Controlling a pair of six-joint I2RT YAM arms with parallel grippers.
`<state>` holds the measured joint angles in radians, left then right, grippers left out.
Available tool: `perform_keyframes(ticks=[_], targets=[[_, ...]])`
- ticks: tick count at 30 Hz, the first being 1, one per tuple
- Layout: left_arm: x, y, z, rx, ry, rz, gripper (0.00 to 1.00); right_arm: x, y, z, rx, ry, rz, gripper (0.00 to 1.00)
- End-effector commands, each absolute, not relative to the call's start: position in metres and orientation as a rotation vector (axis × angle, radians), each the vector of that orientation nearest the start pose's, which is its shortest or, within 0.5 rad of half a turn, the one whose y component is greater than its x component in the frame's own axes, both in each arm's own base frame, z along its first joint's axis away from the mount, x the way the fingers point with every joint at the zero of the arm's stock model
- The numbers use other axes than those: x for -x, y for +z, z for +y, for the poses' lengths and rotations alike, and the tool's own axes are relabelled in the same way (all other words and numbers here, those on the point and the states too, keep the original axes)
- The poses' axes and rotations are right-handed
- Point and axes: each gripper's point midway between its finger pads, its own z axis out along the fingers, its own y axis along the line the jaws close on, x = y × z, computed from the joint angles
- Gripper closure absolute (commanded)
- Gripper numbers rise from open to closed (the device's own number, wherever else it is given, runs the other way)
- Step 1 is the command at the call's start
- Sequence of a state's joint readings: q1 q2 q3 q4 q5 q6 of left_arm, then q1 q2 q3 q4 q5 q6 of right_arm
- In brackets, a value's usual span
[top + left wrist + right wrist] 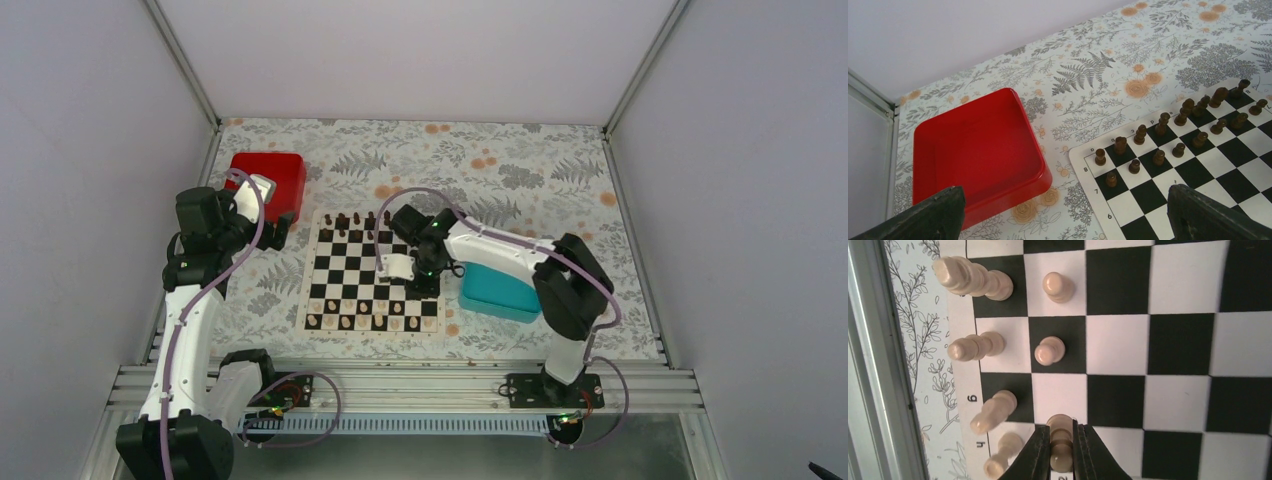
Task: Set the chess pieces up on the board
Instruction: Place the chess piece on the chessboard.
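Far left: red tray [978, 145], looks empty. Left gripper [1064, 200] hangs beside it with fingers spread wide and nothing between them, idle. Chessboard [372, 275] sits mid-table. Dark pieces [1168, 130] fill 2 rows on the far edge, light pieces [370, 322] line the near edge.

Right gripper [1061, 442] is low over the board's near right corner, fingers [1040, 452] closed narrow on a light pawn [1060, 430], pinching its body below the head. The pawn is at the h-file end of the pawn row, just beside the h back-rank piece [1003, 457]. Cannot tell if its base touches the board. 2 other pawns stand in that row in the wrist view.

The pawn looks small, light, rigid, smooth and round, so probably slippery. Best gripped mid-body and kept upright. The neighbours are close and could tip easily.

Teal box [500, 290] sits right of the board.
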<state>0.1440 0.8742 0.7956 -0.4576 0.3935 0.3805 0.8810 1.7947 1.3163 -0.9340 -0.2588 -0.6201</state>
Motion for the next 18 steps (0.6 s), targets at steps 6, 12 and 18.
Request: perform_keyframes(ticks=[6, 12, 18], targets=[[-0.307, 0.237, -0.020, -0.465, -0.082, 2.001, 0.00, -0.182, 0.040, 0.320, 2.160, 0.469, 2.150, 0.90], [-0.307, 0.236, -0.020, -0.466, -0.086, 2.003, 0.00, -0.181, 0.030, 0.316, 2.185, 0.435, 2.171, 0.90], [-0.307, 0.236, -0.021, -0.470, -0.090, 2.001, 0.00, -0.178, 0.018, 0.310, 2.202, 0.421, 2.209, 0.90]])
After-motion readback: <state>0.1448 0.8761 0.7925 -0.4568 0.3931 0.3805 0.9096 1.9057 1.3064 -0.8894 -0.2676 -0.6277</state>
